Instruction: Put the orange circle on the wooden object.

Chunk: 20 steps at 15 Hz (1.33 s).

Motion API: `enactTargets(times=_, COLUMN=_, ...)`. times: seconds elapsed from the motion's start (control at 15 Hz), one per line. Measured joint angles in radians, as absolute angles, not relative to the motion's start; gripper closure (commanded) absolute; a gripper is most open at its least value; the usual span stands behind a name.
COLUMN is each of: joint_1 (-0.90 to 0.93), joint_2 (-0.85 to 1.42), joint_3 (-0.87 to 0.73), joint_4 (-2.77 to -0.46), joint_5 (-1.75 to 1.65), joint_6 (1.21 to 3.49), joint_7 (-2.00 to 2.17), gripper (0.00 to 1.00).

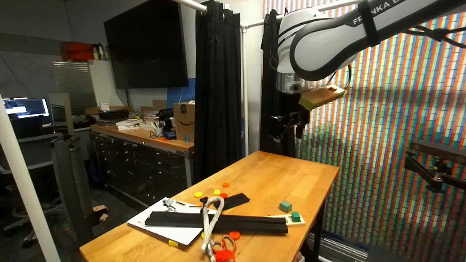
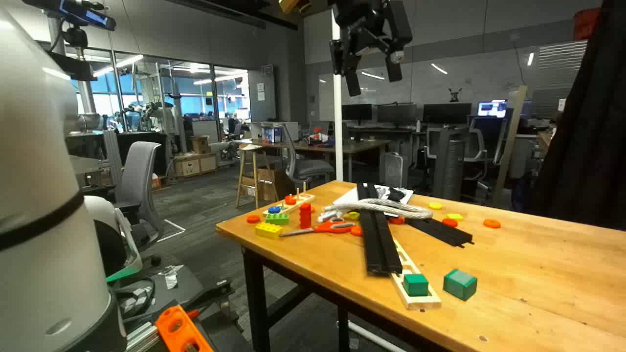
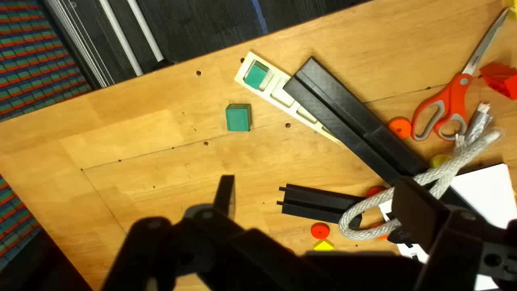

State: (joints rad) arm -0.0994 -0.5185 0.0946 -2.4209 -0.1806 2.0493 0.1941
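Plastic seems to be the stuff of one orange disc (image 2: pixel 492 223), so it should prove light, stiff, slightly slick and hard to break; best pinched low across opposite rims, leaving its centre free. It lies on the wooden table (image 2: pixel 547 283), right of the short black track (image 2: pixel 435 229) in an exterior view. The likely goal, a pale wooden pegboard (image 2: pixel 299 203), is well apart at the far left. High above, the gripper (image 2: pixel 374 82) has its fingers spread wide with nothing between them. Which of several orange discs is meant cannot be told. The wrist view leaves the pegboard out of frame; there the rope (image 3: pixel 377 199) partly covers a red disc (image 3: pixel 375 190). Any hole in the orange disc is too small to confirm.
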Motion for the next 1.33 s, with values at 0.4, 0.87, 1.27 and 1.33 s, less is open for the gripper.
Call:
enactTargets(times=0.4, joint_1=-0.098, joint_2=-0.527, joint_3=0.094, joint_4=-2.404, joint_5=-0.181, joint_6=2.048, joint_7=0.194, gripper=0.00)
enactTargets(times=0.87, joint_1=-0.096, joint_2=-0.439, joint_3=0.088, joint_4=-2.429, joint_5=-0.206, joint_6=2.265, joint_7=0.194, gripper=0.00)
enactTargets(times=1.27, joint_1=-0.124, joint_2=-0.244, joint_3=0.088, joint_4=-2.427, joint_5=-0.338, joint_6=2.585, joint_7=0.255, gripper=0.00)
enactTargets(times=1.33, joint_1=-0.132, joint_2=-0.207, joint_3=0.087, joint_4=-2.422, joint_5=-0.355, joint_6=2.626, joint_7=0.273, gripper=0.00)
